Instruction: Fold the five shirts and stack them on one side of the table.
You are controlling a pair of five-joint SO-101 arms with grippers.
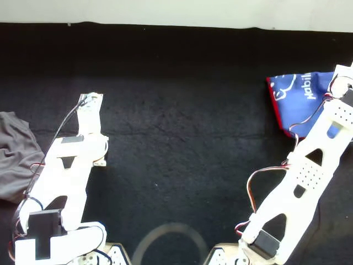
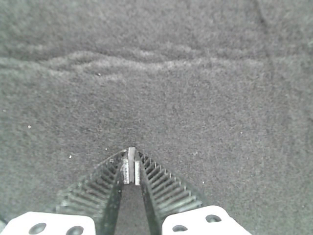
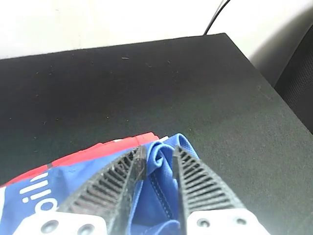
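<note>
End effector (image 3: 157,155) around bunched blue shirt (image 3: 156,192)

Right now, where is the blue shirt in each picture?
High view: blue shirt at the far right edge of the table, under the right gripper.
Left wrist view: the left gripper, shut, over the black cloth.
Right wrist view: up close, a fold of the shirt pinched in the right gripper.
Shared landmark: the black cloth.
</note>
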